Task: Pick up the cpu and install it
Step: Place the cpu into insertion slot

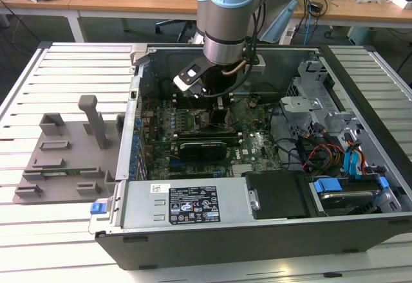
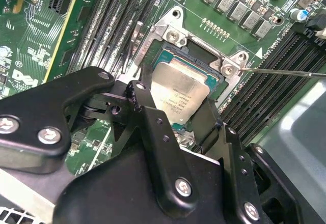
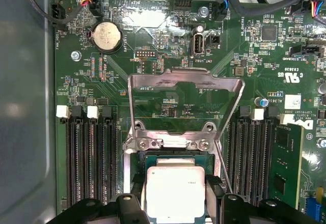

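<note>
Second wrist view: one cpu point(image 2: 179, 90) at socket point(image 2: 173, 34), one tool point(image 2: 175, 98) clamped on it.

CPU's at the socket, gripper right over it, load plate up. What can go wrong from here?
1. The small square silver-topped cpu lies at the black socket under the gripper. I can't tell if it's seated flat, and pressing it skewed may damage contacts.
2. The silver hinged load plate stands raised beside the gripper, so a sideways retreat could catch it.
3. The thin metal lever juts out and might snag.
</note>
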{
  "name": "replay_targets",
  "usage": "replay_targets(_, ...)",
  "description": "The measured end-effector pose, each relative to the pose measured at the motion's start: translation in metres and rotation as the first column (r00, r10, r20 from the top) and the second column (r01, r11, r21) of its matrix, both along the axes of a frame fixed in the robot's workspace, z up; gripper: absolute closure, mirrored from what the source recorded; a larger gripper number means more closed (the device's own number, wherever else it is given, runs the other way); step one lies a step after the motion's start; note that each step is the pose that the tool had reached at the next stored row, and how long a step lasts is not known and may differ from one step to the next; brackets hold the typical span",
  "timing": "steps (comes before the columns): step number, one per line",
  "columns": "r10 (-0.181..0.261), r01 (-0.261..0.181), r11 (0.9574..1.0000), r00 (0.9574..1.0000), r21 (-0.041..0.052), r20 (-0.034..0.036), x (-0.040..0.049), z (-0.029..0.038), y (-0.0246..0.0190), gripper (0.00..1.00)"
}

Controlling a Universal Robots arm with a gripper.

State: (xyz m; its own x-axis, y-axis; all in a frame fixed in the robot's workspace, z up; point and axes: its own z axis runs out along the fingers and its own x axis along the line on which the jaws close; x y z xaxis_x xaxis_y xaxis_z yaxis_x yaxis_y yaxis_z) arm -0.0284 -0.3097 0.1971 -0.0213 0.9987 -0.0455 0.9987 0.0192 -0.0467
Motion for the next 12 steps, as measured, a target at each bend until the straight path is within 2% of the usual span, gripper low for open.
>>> replay_targets(3, 0.0, 0.0, 1.0, 1.0, 0.0, 0.0003, 0.0001, -0.0001, 0.0001, 0.45)
replay_targets(4, 0.0, 0.0, 1.0, 1.0, 0.0004, 0.0003, 0.0001, -0.0002, 0.0002, 0.39)
replay_targets(8, 0.0, 0.0, 1.0, 1.0, -0.0007, 0.0005, -0.0005, 0.0003, 0.0005, 0.39)
replay_targets(12, 0.0, 0.0, 1.0, 1.0, -0.0011, 0.0032, -0.001, 0.0049, 0.0017, 0.39)
